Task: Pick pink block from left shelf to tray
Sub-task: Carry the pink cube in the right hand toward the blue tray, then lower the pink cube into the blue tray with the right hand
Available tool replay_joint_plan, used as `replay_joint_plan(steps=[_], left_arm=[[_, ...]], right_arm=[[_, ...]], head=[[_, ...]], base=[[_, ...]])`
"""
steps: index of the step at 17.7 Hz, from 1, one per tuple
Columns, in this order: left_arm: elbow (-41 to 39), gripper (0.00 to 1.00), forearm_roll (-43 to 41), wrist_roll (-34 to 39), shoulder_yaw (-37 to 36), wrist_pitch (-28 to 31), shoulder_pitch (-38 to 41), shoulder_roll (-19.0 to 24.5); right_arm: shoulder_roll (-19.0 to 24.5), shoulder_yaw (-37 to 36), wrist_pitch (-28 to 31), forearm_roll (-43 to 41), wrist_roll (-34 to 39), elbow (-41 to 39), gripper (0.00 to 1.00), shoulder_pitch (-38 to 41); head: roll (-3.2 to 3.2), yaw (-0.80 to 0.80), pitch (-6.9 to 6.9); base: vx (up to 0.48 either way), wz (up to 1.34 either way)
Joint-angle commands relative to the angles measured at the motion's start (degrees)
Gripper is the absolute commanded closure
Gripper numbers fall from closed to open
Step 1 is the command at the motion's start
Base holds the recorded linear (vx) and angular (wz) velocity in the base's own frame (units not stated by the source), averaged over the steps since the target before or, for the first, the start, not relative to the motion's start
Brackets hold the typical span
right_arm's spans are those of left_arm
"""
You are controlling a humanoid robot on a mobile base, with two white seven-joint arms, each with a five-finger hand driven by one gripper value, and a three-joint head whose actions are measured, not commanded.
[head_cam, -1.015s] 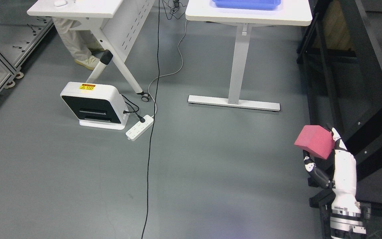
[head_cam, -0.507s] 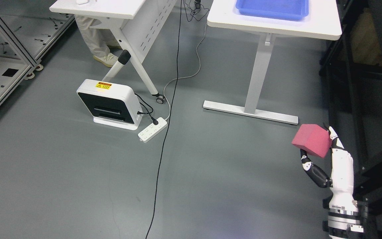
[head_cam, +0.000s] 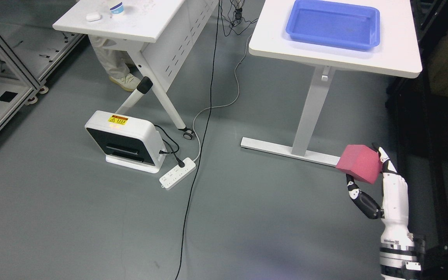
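The right robot hand (head_cam: 365, 177) clamped the pink block (head_cam: 358, 163) low at near right, well apart from the far blue tray (head_cam: 375, 23) on the table (head_cam: 399, 58). The tilted block could slip from that thin grip.

Right hand (head_cam: 379, 186): lower fingertip behind pink block (head_cam: 358, 163), not visible; forearm cut by bottom edge. Left arm outside picture. Block's underside hidden. Person (head_cam: 109, 64) under left desk (head_cam: 130, 19): only trouser leg and shoe seen, rest covered by desktop. Small white thing (head_cam: 91, 16) and round container (head_cam: 116, 6) on desk too small to tell, container cut by top edge. Yellow label (head_cam: 118, 120) on white floor unit (head_cam: 125, 142): print unreadable. Black frame (head_cam: 434, 128) at right cut by edge, dark.
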Motion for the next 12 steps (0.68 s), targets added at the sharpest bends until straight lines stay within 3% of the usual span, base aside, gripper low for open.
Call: replay_joint_plan(steps=[1, 12], left_arm=[[0.0, 0.0, -0.09, 0.04, 0.0, -0.02, 0.52, 1.0], [0.0, 0.0, -0.09, 0.04, 0.0, -0.02, 0.52, 1.0]], right_arm=[[-1.84, 0.92, -0.05, 0.08, 0.04, -0.05, 0.98, -0.4], [-1.92, 1.01, -0.05, 0.16, 0.48, -0.05, 0.98, -0.93]], head=[[0.0, 0.0, 0.0], [0.0, 0.0, 0.0]], base=[[0.351, -0.14], [0.418, -0.17]])
